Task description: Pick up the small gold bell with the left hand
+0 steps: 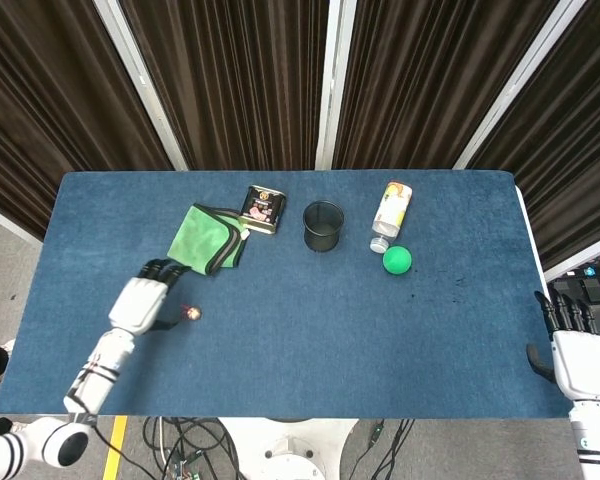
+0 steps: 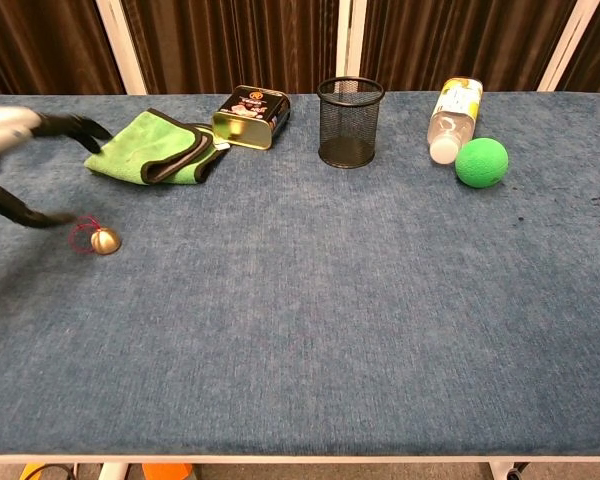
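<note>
Bell (image 2: 105, 241): your target lies on the tabletop (image 2: 330, 300), near the green cloth (image 2: 150, 148).
Left robot hand (image 1: 140, 300): fingers spread, just beside your bell, holding nothing.
Right robot hand (image 1: 576, 357): fingers apart, off the tabletop's edge.

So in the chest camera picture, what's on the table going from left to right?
Left hand → small gold bell → green cloth → tin → black mesh cup → plastic bottle → green ball.
</note>
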Robot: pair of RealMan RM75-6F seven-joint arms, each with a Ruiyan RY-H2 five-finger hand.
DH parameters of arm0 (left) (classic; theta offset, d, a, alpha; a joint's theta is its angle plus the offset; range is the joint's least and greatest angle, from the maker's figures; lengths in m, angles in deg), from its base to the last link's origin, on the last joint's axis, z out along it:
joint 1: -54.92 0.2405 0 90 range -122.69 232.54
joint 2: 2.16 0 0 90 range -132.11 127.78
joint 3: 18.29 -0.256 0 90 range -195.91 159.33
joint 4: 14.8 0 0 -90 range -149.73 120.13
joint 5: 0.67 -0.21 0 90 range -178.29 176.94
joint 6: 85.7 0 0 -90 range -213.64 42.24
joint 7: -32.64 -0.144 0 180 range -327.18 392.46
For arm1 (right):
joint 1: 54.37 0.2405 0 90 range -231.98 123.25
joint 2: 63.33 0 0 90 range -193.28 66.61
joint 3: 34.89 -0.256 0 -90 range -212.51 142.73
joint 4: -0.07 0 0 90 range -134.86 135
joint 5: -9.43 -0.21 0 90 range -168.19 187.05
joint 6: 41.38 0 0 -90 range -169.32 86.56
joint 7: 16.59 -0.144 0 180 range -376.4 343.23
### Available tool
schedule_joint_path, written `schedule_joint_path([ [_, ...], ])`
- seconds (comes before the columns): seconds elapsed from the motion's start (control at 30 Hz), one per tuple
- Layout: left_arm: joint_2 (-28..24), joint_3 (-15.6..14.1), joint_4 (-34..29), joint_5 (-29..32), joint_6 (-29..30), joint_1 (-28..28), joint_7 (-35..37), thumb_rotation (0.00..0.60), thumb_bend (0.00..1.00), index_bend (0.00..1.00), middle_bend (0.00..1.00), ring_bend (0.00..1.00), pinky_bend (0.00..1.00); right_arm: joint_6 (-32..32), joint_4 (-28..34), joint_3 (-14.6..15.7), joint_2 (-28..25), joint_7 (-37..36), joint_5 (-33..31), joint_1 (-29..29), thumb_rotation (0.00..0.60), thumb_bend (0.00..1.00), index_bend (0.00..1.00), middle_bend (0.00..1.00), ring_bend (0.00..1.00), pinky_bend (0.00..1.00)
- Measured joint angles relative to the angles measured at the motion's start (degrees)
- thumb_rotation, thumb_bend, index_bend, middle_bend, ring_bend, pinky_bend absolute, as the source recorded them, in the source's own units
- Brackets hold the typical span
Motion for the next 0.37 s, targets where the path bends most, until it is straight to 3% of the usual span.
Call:
schedule_joint_path([
  [0.23,-3.8,-1.3,-0.2,-1.8,19.4,11.5,-0.5,0.6,0.2,0.13,0.15,0.05,0.1,0.9,-0.5,0.3,0.0,-1.4,0.4,-0.8,0.6,0.32,0.0,0.0,0.0,0.0],
  [0.37,-4.8,-3.0,2.7,-3.0,26.7,19.2,3.5,0.6,0.19,0.13,0.15,0.05,0.1,0.8,-1.0,0.6,0.5,-1.7,0.6,-1.0,0.6,0.32,0.0,0.0,0.0,0.0],
])
